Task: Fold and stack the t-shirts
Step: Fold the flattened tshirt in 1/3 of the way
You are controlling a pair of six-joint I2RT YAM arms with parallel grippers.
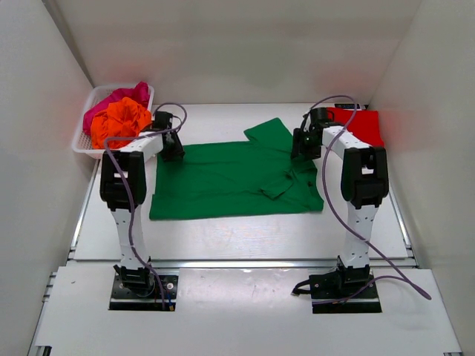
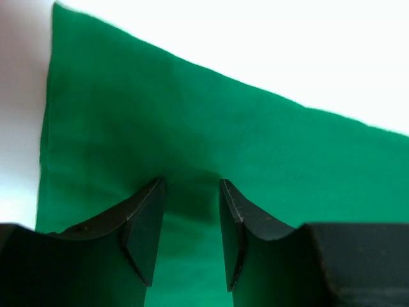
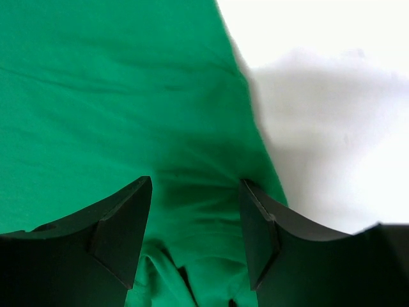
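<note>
Both left tool (image 2: 192, 184) and right tool (image 3: 195, 182) straddle the green t-shirt (image 1: 223, 182).

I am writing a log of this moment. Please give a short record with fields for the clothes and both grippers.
shirt in work: green cloth t-shirt, spread on white table
left gripper: open, over its far left corner
right gripper: open, over its far right edge
waiting: crumpled orange garment, pink garment, in white plastic basket
red cloth: lying far right
</note>
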